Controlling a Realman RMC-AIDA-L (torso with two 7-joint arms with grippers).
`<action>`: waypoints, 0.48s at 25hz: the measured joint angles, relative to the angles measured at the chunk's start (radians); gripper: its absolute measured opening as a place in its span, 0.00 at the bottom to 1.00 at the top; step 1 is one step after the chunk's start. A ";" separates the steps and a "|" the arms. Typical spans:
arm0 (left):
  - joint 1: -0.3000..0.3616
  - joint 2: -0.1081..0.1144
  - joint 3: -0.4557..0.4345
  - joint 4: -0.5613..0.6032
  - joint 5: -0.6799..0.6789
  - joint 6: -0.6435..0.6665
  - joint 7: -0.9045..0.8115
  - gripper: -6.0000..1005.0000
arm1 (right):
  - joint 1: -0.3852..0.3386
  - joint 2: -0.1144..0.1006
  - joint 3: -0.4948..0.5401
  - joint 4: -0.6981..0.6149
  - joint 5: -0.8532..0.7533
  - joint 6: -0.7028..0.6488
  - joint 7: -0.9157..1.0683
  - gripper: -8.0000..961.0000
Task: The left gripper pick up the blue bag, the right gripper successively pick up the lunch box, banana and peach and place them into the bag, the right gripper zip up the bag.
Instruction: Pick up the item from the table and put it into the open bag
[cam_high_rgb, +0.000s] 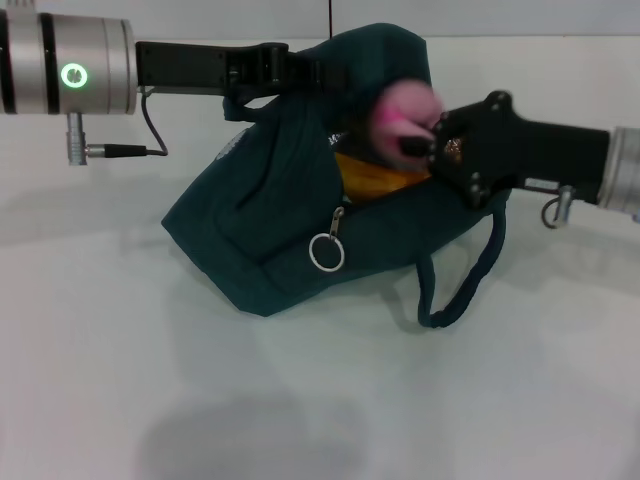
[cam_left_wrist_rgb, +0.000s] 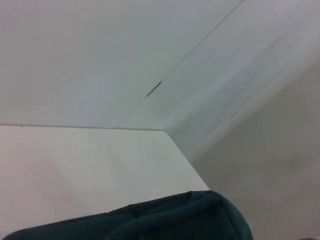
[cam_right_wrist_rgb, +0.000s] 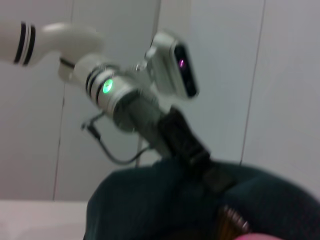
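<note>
**Blue bag held open as the peach goes in**

The blue bag (cam_high_rgb: 270, 250) lies slumped on the white table (cam_high_rgb: 300, 400), a little left of centre. Its zip ring (cam_high_rgb: 326, 252) hangs at the near side and a strap (cam_high_rgb: 465, 290) loops out to the right. Just beyond the zip, something yellow (cam_high_rgb: 375, 178) shows inside the mouth, probably the banana.

Over the mouth, the right gripper (cam_high_rgb: 420, 140) comes in from the right, clamped on the pink peach (cam_high_rgb: 405, 110). I'd judge the peach should go down past the rim and beside the yellow item before it is let go, so it cannot roll back out.

Farthest back, the left gripper (cam_high_rgb: 290, 70) pinches the bag's top edge and holds it up.

The right wrist view shows that pinch from the other side, and the left wrist view shows only a fold of cloth and bare walls.
</note>
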 joint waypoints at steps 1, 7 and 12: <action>-0.001 0.000 0.000 0.000 0.000 0.000 0.000 0.07 | 0.006 0.001 -0.024 0.004 0.001 0.016 0.006 0.04; -0.003 -0.002 0.001 0.000 -0.001 0.000 0.001 0.07 | 0.044 0.004 -0.157 0.025 0.033 0.030 0.049 0.04; 0.000 -0.005 0.004 0.000 -0.001 0.002 0.002 0.07 | 0.042 0.004 -0.193 0.021 0.126 0.059 0.043 0.05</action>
